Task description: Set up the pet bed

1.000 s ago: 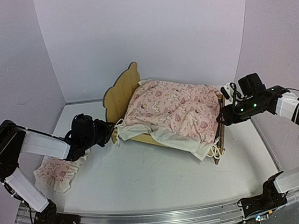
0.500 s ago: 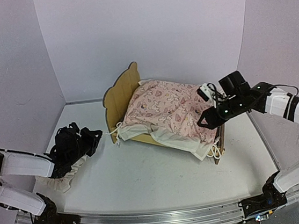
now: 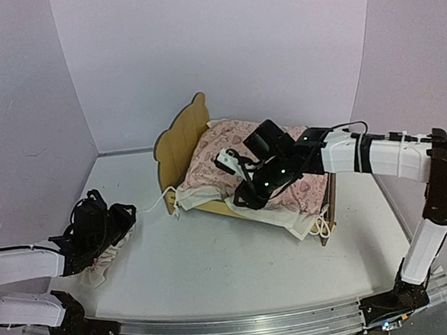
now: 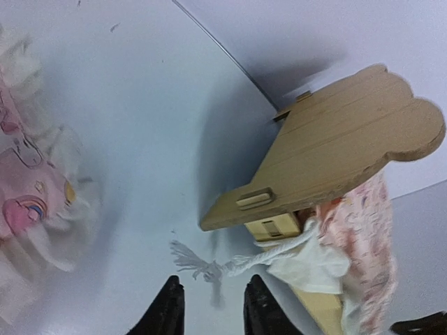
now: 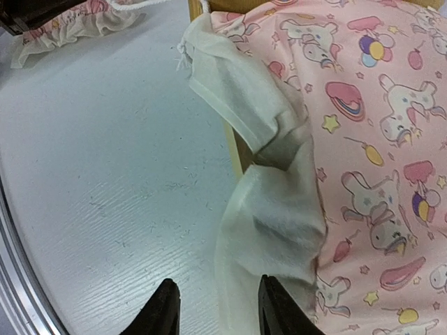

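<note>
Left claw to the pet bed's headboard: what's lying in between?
Left wrist view: between the left claw and the headboard lies bare white table, with only a frayed white cord trailing from the bed's corner.

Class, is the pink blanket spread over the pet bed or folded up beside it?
Spread over the pet bed: the blanket covers it from headboard to footboard, its white ruffle hanging over the near side.
</note>
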`<state>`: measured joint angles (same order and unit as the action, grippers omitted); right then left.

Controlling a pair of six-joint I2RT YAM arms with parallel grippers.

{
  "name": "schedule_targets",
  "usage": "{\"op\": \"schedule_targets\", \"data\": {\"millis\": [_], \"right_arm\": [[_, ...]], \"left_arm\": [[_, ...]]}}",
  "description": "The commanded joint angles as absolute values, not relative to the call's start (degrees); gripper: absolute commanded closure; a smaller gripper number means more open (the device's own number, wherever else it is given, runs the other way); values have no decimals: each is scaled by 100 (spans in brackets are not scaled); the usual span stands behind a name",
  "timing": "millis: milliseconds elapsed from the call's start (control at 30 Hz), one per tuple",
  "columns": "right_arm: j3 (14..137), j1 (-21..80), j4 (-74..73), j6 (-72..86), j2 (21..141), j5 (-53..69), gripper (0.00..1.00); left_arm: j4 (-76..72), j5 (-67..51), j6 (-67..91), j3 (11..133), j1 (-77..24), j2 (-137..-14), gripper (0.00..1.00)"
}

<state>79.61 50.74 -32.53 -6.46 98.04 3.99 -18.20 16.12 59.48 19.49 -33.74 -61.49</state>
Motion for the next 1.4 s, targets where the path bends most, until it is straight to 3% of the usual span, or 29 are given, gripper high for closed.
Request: {"op": "schedule_targets", "data": {"millis": [0,200,467,567,600,700,833,1033,1133,1367], "right_arm": [[8621,5405,-3075,-794,10388,-287,61],[9060,5649,-3076,-528,11043,-1422,53],[9030,6022,-3069,-786,11562,-2778,54],[8758,6146,-2684,-938,11660,-3382,58],[8698,6160,-2591,-970,11658,-3444,65],[8505,6207,-2372,-932,11458,-3389,88],[8234,6216,-2303,-782,11075,-3034,100],[7766,6214,-2316,-540,10444,-2222,100],[7584,6201,-2321,-427,10213,-1983,100],[7272,6082,-2234,-230,9953,-1423,100]], "left_arm": [[-486,2336,5270,2695,-3521,-6025,60],[-126,2047,5001,3089,-4103,-6054,50],[-1015,1086,5313,2995,-4342,-6191,46],[-1390,791,5601,2927,-4337,-6456,44],[-1520,694,5705,2919,-4335,-6539,43],[-1731,533,6244,2994,-4326,-6828,43],[-2007,226,6928,3206,-4271,-7391,45],[-3439,-705,8185,3260,-4116,-8513,42],[-4673,-749,8782,3075,-4111,-9007,40],[-5520,-506,9382,3529,-4338,-9918,33]]}}
